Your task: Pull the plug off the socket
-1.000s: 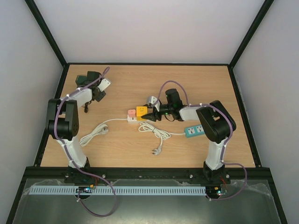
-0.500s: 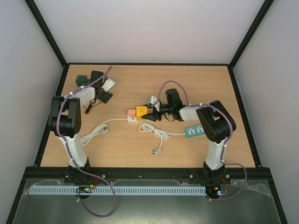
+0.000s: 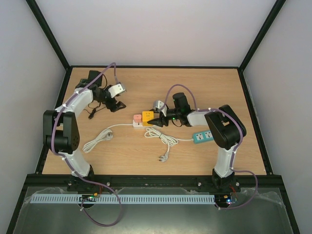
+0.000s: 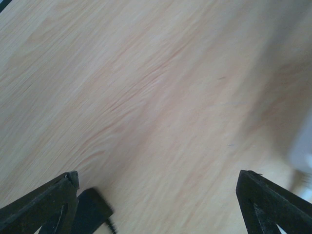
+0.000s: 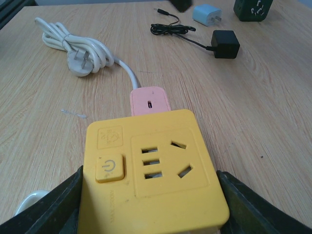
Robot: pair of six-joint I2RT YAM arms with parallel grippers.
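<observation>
The yellow socket cube (image 5: 151, 165) sits in front of a pink block (image 5: 150, 100), and its holes are empty. My right gripper (image 5: 153, 207) is shut on the cube's two sides; from above it is at the table's middle (image 3: 154, 119). A black plug (image 5: 225, 44) with a thin coiled cord lies on the wood at the far left. In the left wrist view the black plug (image 4: 90, 209) lies beside one of my fingers (image 4: 46, 202). My left gripper (image 4: 157, 178) hangs open over bare wood, right of the plug, with nothing between its fingers (image 3: 117, 105).
A white cord bundle (image 3: 96, 140) leads to the pink block. Another white cable (image 3: 163, 141) runs to a teal power strip (image 3: 202, 137). A small light-blue charger (image 5: 207, 13) and a dark green adapter (image 5: 257, 9) lie at the far left.
My left gripper has opened, let go of the black plug, and swung right from the far-left corner. The right arm and the yellow socket have not moved.
</observation>
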